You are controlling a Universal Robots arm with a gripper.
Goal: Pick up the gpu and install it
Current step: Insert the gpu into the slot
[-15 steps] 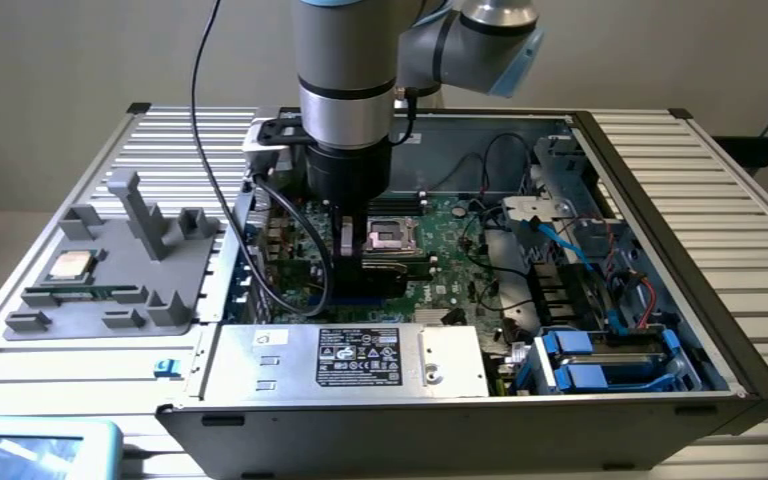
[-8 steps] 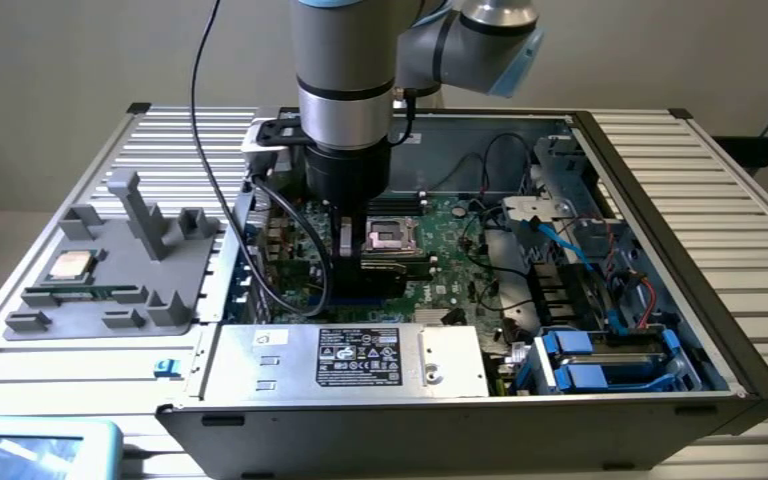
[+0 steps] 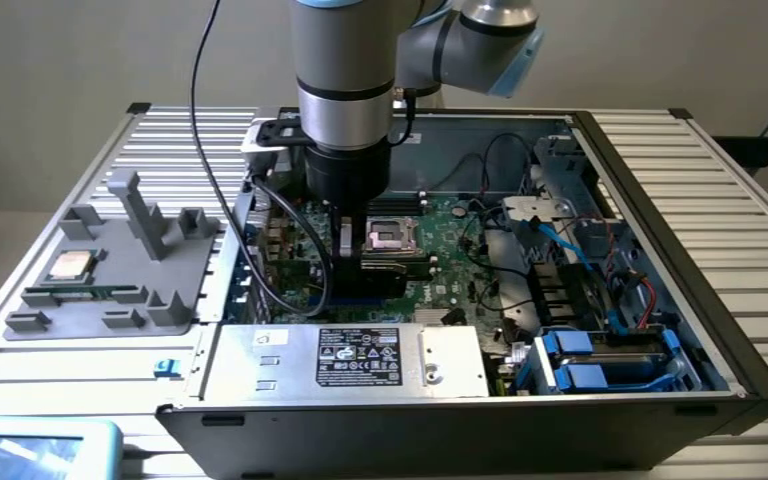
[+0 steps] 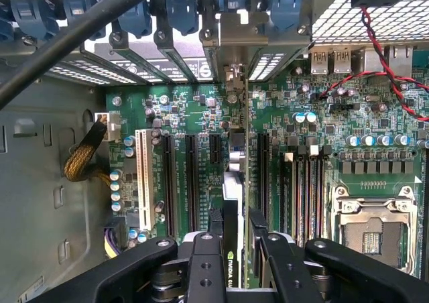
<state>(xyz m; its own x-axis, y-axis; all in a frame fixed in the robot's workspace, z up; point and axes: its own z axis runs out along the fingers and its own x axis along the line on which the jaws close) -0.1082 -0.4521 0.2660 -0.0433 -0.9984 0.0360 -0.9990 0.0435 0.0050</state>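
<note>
My gripper (image 3: 348,255) reaches down into the open computer case (image 3: 651,200), over the motherboard's expansion slots. It is shut on the gpu (image 4: 232,189), which I see edge-on in the wrist view as a thin card between the two black fingers (image 4: 214,226). The card runs from the fingers toward the case's rear slot openings, and its silver end bracket (image 4: 234,75) sits at that wall. It lies along the long black slots (image 4: 193,175) on the green board. In the exterior view the gpu (image 3: 337,272) is a dark strip under the fingers; whether it touches a slot I cannot tell.
The empty processor socket (image 3: 391,237) (image 4: 375,216) lies beside the gripper. A grey holder tray (image 3: 104,290) at the exterior view's left carries a square silver chip (image 3: 71,265) and a green memory stick (image 3: 84,293). The power supply (image 3: 344,360), blue drive bays (image 3: 598,360) and loose cables (image 3: 544,250) crowd the case.
</note>
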